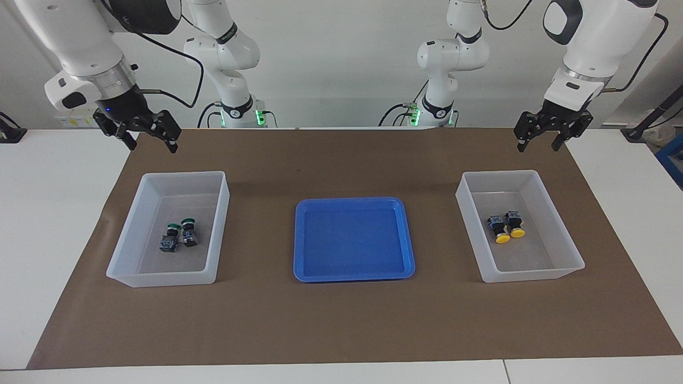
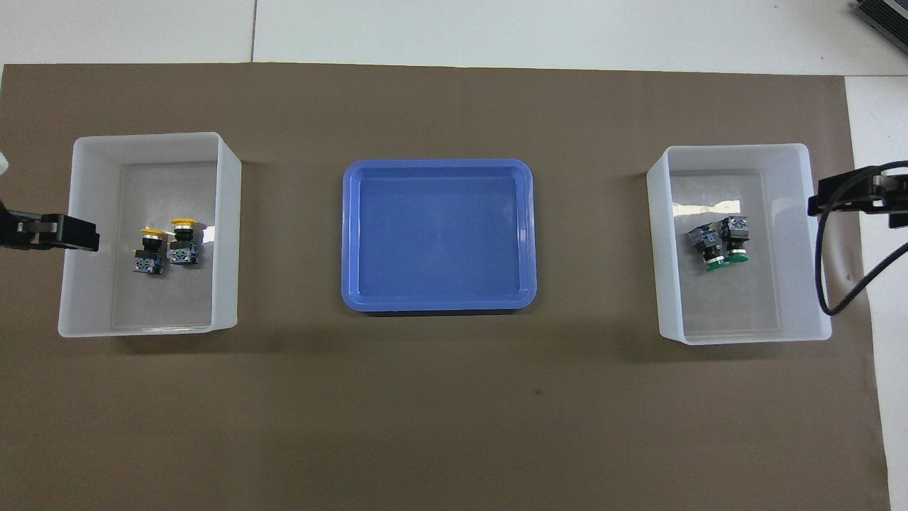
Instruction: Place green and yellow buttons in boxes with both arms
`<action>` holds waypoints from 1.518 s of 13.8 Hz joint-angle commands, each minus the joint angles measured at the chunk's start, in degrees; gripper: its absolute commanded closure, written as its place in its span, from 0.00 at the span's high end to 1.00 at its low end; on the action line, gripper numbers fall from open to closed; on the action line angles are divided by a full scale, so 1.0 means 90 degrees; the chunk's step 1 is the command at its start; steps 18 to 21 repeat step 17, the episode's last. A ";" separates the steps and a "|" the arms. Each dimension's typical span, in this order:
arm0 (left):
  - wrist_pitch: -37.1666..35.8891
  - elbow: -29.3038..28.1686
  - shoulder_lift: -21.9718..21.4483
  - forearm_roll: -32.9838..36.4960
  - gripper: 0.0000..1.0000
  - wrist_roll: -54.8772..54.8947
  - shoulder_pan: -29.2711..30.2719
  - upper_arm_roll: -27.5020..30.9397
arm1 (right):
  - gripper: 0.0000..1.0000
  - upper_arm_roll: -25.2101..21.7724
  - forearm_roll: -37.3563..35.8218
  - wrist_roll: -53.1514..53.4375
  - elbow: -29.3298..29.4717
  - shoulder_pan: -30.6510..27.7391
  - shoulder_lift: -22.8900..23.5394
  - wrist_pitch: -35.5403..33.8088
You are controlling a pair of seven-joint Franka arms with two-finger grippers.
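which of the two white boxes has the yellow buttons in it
The box at the left arm's end of the table: it holds both yellow buttons. The other box, at the right arm's end, holds the two green ones.

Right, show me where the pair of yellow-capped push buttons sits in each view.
Facing view: yellow-capped push buttons lie in the translucent white bin at the picture's right.
Overhead view: same pair, in that bin at the picture's left.
Shared landmark: shallow bright blue tray mid-table.
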 commanded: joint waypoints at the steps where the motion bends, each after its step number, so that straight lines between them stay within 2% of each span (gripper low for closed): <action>1: 0.0083 0.0058 -0.0035 0.0038 1.00 -0.0075 -0.0017 0.0047 | 1.00 0.0034 0.0062 -0.0078 -0.0139 -0.0059 -0.0138 -0.0090; 6: -0.0005 0.0166 -0.0016 -0.0508 1.00 -0.0105 0.0002 0.0086 | 1.00 0.0044 -0.0200 -0.0030 -0.0178 -0.0030 -0.0157 -0.0130; 21: -0.0054 0.0088 -0.0035 -0.0440 1.00 -0.0095 -0.0056 0.0067 | 1.00 0.0044 -0.0280 0.0010 -0.0305 0.0039 -0.0206 0.0056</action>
